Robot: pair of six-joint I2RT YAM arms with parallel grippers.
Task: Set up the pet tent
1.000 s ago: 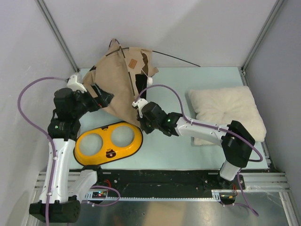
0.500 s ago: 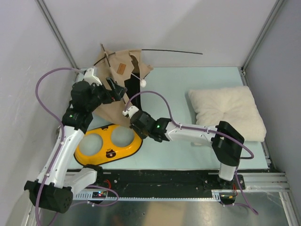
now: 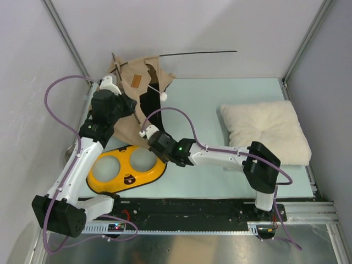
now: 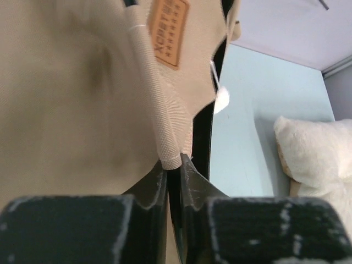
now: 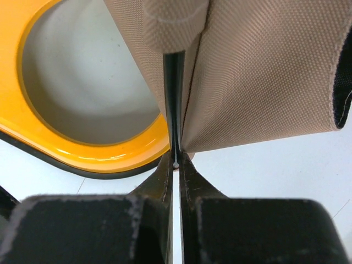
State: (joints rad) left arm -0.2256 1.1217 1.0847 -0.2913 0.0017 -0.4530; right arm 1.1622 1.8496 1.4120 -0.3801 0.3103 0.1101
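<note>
Pet tent (image 3: pixel 132 69), apex back-left, long axis diagonal; left gripper (image 4: pixel 174 165) and right gripper (image 5: pixel 175 160) tight on it.

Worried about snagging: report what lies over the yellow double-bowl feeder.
The pet tent's tan fabric hangs over the yellow double-bowl feeder's far rim, where the right gripper is shut on a black pole. From above, that gripper's wrist covers the feeder's right end, hiding any contact there.
</note>
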